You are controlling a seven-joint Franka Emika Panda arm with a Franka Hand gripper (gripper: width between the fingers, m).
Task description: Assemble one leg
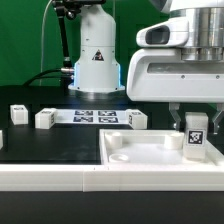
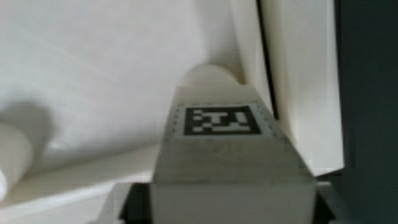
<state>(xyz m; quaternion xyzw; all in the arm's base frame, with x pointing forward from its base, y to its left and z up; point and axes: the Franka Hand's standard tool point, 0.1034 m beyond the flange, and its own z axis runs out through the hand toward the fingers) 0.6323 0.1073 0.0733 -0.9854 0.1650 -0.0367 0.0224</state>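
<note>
My gripper (image 1: 193, 117) is shut on a white leg (image 1: 195, 136) with a black-and-white tag on its face. It holds the leg upright over the near right corner of the large flat white panel (image 1: 150, 152). In the wrist view the leg (image 2: 224, 130) fills the middle between the dark fingers (image 2: 143, 200), with the panel's rim (image 2: 294, 70) beyond its tip. Whether the leg's lower end touches the panel is hidden by the front rim. Three other legs lie on the black table: one (image 1: 18, 114), a second (image 1: 44, 118), a third (image 1: 137, 119).
The marker board (image 1: 95, 116) lies flat behind the panel, between the loose legs. The robot's white base (image 1: 95, 55) stands at the back. A raised socket (image 1: 118, 157) shows at the panel's left corner. A white part's edge shows at the exterior view's far left.
</note>
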